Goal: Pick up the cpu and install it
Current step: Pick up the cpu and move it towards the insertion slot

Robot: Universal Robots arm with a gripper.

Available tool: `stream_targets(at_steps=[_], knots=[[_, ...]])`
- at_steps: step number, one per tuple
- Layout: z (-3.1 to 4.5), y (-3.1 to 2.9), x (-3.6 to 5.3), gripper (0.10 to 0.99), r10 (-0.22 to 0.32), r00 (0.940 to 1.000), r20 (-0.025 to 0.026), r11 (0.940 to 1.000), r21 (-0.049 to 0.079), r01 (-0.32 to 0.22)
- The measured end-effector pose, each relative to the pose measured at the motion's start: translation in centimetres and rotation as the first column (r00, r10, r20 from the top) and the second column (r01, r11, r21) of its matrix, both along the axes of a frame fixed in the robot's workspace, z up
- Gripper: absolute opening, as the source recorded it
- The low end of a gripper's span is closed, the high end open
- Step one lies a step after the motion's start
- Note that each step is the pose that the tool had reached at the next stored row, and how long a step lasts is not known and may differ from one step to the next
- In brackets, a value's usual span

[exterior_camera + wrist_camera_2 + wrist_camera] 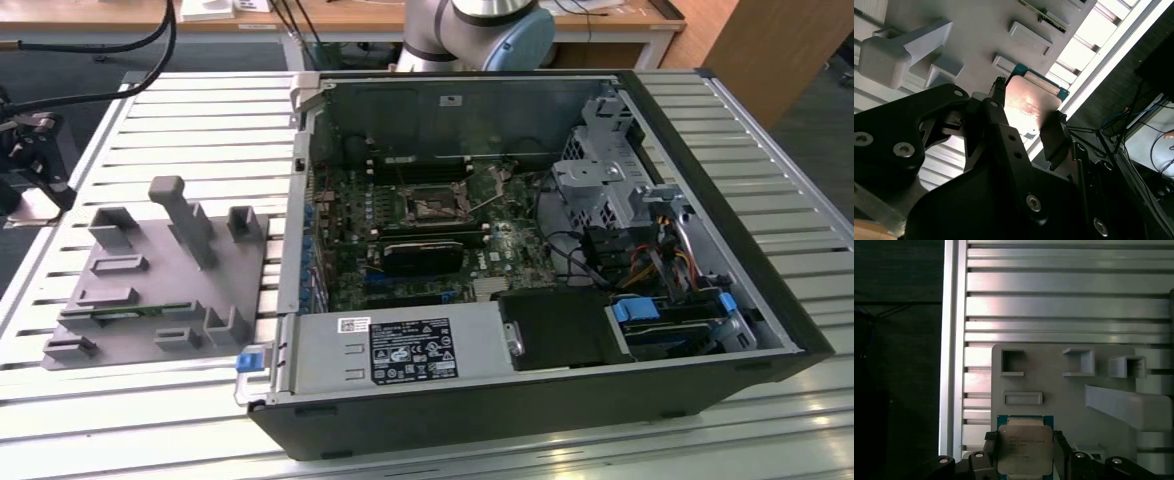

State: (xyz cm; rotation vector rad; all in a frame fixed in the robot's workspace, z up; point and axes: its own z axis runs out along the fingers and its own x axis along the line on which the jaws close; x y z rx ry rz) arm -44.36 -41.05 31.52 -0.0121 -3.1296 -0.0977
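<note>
The cpu [1024, 449], a flat square chip with a shiny metal top and a green edge, sits between my two black fingers [990, 444] in both wrist views. My gripper [1025, 446] is shut on the cpu [1030, 100], one fingertip on each opposite edge, and holds it above the grey plastic tray [1064, 390] near the table's side edge. The same tray [147, 285] lies at the exterior view's left. The black square socket [434, 206] shows on the motherboard inside the open computer case [320, 350].
The tray carries upright pegs [180, 215] and shallow pockets [1022, 398]. The table is made of slatted aluminium rails [200, 130]. Dark floor lies past its edge [951, 365]. Inside the case are a drive cage [601, 180], cables and a power supply [400, 350].
</note>
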Motion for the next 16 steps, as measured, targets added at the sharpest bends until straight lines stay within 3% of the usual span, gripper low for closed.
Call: stream_targets(at_steps=[16], knots=[[1.58, 0.00, 0.00, 0.529, 0.000, 1.0000, 0.0000, 1.0000, 0.000, 0.000]])
